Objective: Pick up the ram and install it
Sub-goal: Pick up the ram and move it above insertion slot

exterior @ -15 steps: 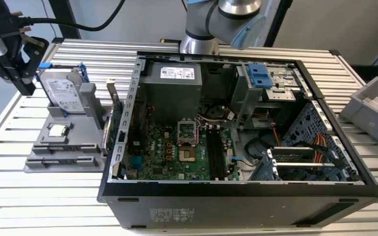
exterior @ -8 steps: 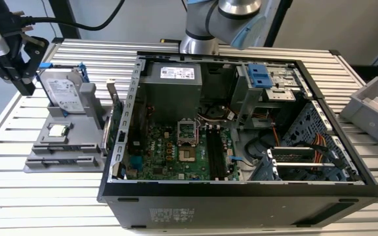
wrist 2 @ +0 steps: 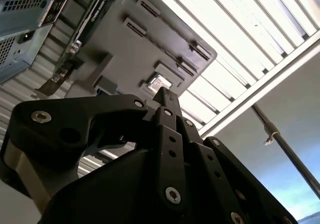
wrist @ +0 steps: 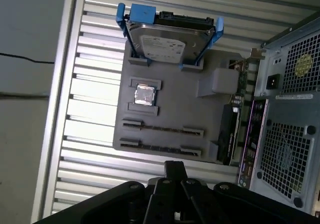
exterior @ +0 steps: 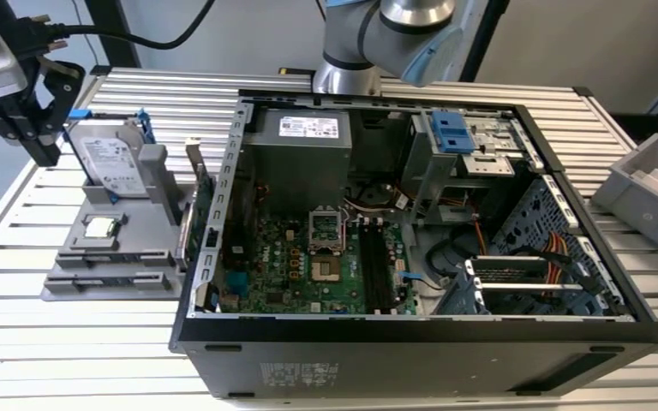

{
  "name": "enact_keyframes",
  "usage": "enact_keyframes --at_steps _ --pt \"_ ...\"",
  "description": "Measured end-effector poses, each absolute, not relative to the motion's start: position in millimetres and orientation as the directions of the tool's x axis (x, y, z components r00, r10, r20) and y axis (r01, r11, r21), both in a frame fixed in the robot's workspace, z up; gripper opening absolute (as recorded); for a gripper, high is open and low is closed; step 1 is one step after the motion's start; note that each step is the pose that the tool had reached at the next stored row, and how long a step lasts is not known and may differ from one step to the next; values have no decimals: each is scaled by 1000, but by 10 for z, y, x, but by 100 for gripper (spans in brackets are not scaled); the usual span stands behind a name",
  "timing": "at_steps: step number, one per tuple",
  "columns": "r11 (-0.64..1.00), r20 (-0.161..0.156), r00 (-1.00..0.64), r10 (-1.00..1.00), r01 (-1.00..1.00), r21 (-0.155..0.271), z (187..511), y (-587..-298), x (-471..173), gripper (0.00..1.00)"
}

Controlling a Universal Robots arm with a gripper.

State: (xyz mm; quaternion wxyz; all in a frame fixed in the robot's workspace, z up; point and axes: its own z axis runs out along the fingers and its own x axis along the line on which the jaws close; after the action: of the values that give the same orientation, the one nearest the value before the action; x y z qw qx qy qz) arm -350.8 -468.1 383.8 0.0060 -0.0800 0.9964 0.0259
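Observation:
My gripper [exterior: 47, 154] hangs shut, with nothing between its fingers, over the table at the exterior view's left, just beside the hard drive [exterior: 112, 163]. In both wrist views the fingertips [wrist 2: 166, 95] [wrist: 175, 165] meet in one black tip above the grey parts holder [wrist: 175, 104]. The holder's two long slots [wrist: 162, 130] show only thin dark lines. The ram is hidden or out of view; I cannot pick it out on the holder or in the case. The black motherboard slots [exterior: 380, 261] lie inside the open computer case [exterior: 421, 334], far from the gripper.
The holder [exterior: 100, 287] also carries a square processor chip [exterior: 100, 227] and a green expansion card [exterior: 200, 205] on edge against the case. A grey bin [exterior: 649, 184] with something orange stands at the exterior view's right. The arm's base [exterior: 346, 77] rises behind the case.

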Motion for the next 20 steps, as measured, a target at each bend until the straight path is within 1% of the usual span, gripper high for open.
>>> enact_keyframes --at_steps 7,20 --pt "975 -16 -976 -216 -216 50 3839 -4680 -3508 0" --pt "969 -16 -970 -241 -241 50 3839 -4680 -3508 0"
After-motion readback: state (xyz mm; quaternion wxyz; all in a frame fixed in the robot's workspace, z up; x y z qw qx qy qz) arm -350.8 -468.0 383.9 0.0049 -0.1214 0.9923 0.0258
